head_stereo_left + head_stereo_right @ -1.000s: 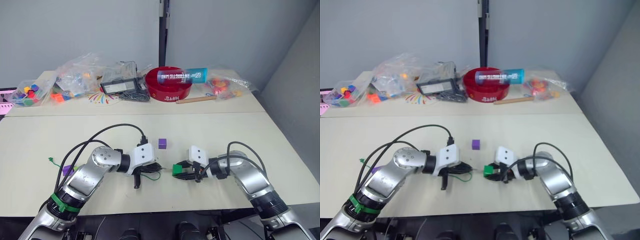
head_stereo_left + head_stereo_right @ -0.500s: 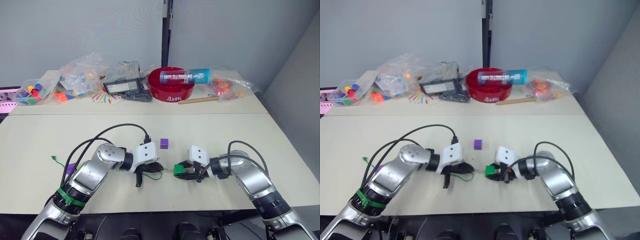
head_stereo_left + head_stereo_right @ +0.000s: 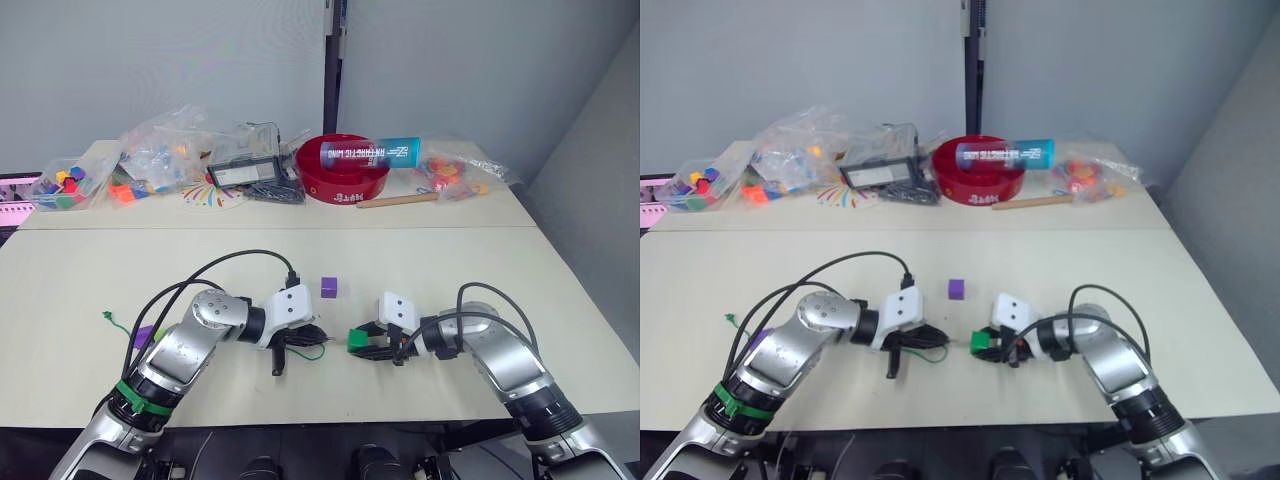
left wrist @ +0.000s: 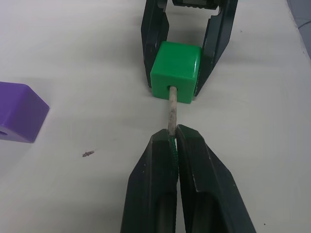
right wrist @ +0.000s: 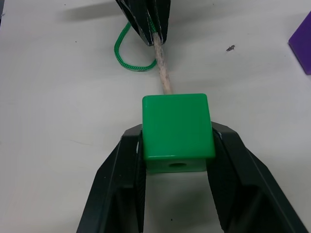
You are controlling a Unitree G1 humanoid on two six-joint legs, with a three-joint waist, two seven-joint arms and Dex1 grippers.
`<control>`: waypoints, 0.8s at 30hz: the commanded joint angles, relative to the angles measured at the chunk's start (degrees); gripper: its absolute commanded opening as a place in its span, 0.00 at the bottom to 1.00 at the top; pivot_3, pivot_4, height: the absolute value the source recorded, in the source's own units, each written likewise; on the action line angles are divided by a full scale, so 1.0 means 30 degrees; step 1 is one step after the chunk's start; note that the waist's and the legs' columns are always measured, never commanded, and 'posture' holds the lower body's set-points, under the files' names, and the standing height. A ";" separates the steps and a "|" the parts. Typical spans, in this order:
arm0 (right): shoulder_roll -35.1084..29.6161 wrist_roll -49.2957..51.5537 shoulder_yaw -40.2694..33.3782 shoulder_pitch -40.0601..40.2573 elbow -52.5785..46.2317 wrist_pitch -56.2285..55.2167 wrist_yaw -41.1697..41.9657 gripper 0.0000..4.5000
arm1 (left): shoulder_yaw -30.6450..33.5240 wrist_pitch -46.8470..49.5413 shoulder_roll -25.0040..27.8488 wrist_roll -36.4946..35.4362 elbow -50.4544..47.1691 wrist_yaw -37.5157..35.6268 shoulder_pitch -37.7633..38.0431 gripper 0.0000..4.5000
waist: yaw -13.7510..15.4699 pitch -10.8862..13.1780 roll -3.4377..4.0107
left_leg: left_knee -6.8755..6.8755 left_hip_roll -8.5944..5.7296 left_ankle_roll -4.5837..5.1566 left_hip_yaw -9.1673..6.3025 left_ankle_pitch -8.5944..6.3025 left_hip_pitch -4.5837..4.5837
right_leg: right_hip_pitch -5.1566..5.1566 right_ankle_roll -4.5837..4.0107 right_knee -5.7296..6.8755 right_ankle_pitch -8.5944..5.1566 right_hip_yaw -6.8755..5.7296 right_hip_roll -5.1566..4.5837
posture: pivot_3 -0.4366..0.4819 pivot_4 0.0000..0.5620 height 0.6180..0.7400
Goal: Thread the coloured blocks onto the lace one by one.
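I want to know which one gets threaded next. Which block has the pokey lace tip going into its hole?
The green block, held in the right gripper. The left gripper pushes the lace tip into it. One purple block lies loose on the table.

A long, pale cream bench (image 3: 420, 265) with a matte top spans the foreground, and a second bench of the same colour (image 3: 480, 208) butts against its far edge, a thin seam running between them. Behind stands a plain light grey wall (image 3: 150, 60), split by a dark vertical post (image 3: 331, 60) near the middle. On the right a grey partition (image 3: 590, 180) angles toward the viewer. Light is even and soft, with faint shadows on the bench tops.
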 commanded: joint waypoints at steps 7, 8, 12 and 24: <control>0.0194 0.0063 0.1151 0.0101 0.0589 -0.0804 0.0928 0.27 | -0.0616 0.0278 -0.1433 -0.1967 -0.2559 -0.0526 0.0845 0.00 | 0.0097 -0.0004 0.0000 | -0.0002 -0.0001 0.0000 -0.0004 0.0000 -0.0003 | 0.0006 0.0003 -0.0012 0.0000 -0.0002 -0.0003 | 0.48 0.27 1.00; 0.0163 0.0088 0.1136 0.0103 0.0636 -0.0861 0.1040 0.27 | -0.0516 0.0366 -0.1419 -0.2052 -0.2700 -0.0501 0.0973 0.00 | 0.0091 -0.0004 0.0000 | -0.0003 -0.0001 0.0001 -0.0004 0.0000 -0.0002 | 0.0006 0.0003 -0.0012 0.0000 -0.0002 -0.0003 | 0.48 0.27 1.00; -0.0120 0.0632 0.1036 0.0353 0.0589 -0.1476 0.2196 0.27 | -0.0230 0.0576 -0.1433 -0.2274 -0.3215 -0.0275 0.1641 0.00 | 0.0106 -0.0004 0.0001 | -0.0006 0.0000 0.0003 -0.0004 -0.0002 -0.0002 | 0.0001 0.0003 -0.0011 0.0000 -0.0002 -0.0003 | 0.48 0.27 1.00; -0.0574 0.0140 0.1219 0.0377 0.1991 -0.3192 0.3183 0.27 | 0.0096 0.0755 -0.1024 -0.2444 -0.3690 -0.0155 0.2581 0.00 | 0.0076 -0.0005 0.0000 | -0.0002 0.0000 0.0007 -0.0003 -0.0004 0.0003 | 0.0008 0.0004 -0.0016 -0.0001 -0.0002 -0.0004 | 0.48 0.27 1.00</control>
